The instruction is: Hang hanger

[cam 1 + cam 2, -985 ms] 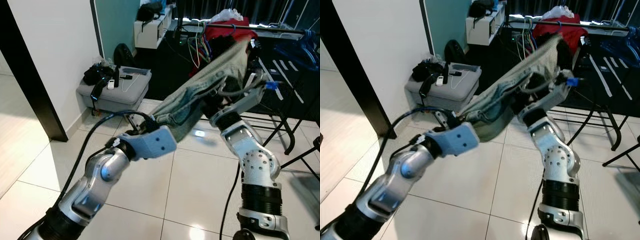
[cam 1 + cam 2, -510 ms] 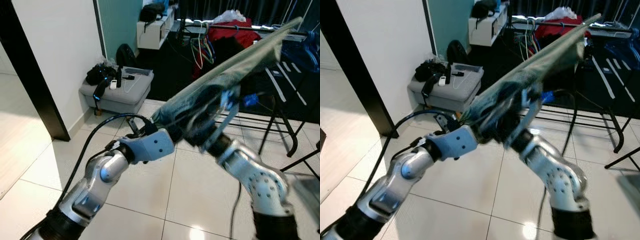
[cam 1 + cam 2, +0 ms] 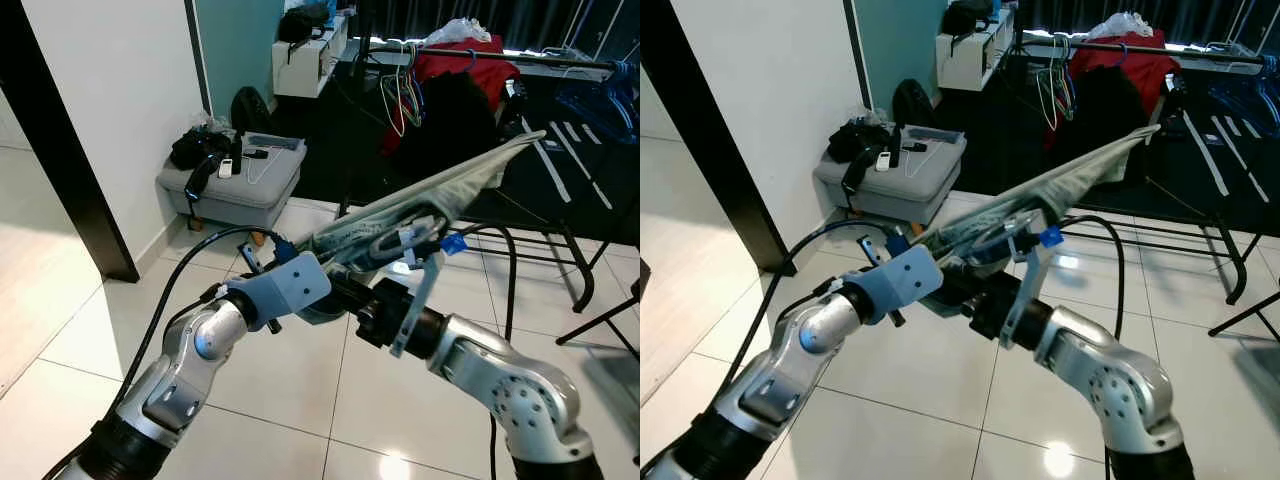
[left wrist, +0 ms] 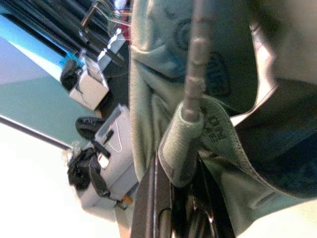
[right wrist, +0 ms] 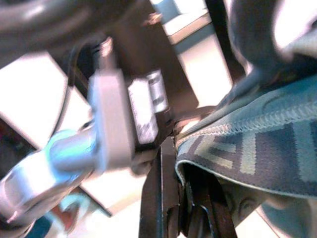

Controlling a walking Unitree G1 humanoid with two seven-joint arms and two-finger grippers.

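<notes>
Grey ottoman [image 3: 235, 185] is sitting against the white wall far left, with black gear and remotes piled on it. Left gripper [image 3: 335, 285] is reaching across mid-frame, jaws closing on the edge of the pale green garment [image 3: 440, 195]; a thin hanger rod [image 4: 195, 54] is running through the fabric just past the fingers. Right gripper [image 3: 965, 300] is meeting it from the right, jaws pinching the garment's woven waistband [image 5: 247, 148]. Garment is stretching up and rightward toward the clothes rack [image 3: 480, 55], which is carrying empty hangers [image 3: 400, 95] and red clothes
</notes>
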